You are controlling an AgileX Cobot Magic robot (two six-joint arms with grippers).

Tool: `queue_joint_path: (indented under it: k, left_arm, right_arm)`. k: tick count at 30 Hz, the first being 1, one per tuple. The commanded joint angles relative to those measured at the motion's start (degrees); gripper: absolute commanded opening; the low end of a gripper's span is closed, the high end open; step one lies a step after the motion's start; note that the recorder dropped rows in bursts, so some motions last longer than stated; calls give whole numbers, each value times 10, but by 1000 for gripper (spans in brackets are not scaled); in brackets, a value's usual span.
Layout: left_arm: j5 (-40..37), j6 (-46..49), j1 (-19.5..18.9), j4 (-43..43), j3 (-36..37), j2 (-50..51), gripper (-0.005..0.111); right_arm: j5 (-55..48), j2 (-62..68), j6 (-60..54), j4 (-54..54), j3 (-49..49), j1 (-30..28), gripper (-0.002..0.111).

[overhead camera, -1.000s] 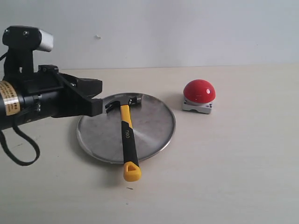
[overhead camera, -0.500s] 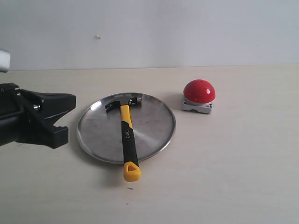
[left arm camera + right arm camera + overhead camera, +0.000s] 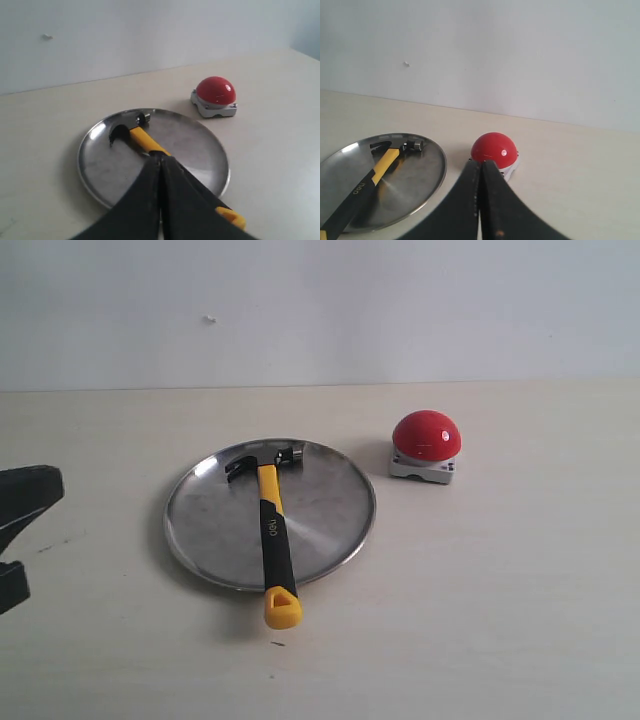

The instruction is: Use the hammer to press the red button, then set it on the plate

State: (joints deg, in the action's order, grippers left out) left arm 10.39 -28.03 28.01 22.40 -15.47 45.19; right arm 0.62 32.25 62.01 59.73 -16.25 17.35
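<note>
Steel plate (image 3: 325,502) held the claw hammer (image 3: 272,532); left gripper (image 3: 160,162), cut off at the left edge of the tabletop (image 3: 500,600), and right gripper (image 3: 480,164) were both pinched together.

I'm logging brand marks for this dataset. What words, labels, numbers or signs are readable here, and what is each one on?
"deli": small white lettering along the black grip of the hammer, only just legible.
No text shows on the red button, on its grey base or on the plate.

hammer (image 3: 142,139) handle (middle) hidden, left gripper (image 3: 160,161) cropped
</note>
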Motion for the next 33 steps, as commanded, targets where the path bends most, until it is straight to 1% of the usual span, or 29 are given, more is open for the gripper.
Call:
queue_joint_path:
  k: [1,6,9,13,22,25,27,31,33]
  left_arm:
    - [3,-44,-49,-6,36,-48,0]
    - [-4,-61,-88,-6,60,-95,0]
    - [-10,-64,-97,-6,73,-123,0]
    - [-30,-64,-97,-6,77,-154,0]
    - [-39,-64,-101,2,78,-225,0]
    - [-72,-42,-116,26,78,-252,0]
    - [-110,-19,-129,36,79,-273,0]
    - [-202,-15,-164,37,79,-317,0]
    - [-223,-15,-179,37,80,-335,0]
  right_arm:
    - [-1,-2,0,-3,4,0,0]
    - [-1,-2,0,-3,4,0,0]
    - [-1,-2,0,-3,4,0,0]
    - [-1,-2,0,-3,4,0,0]
    - [-1,-2,0,-3,4,0,0]
    - [-1,-2,0,-3,4,0,0]
    - [4,-2,0,-3,4,0,0]
    - [9,-2,0,-3,4,0,0]
    - [9,-2,0,-3,4,0,0]
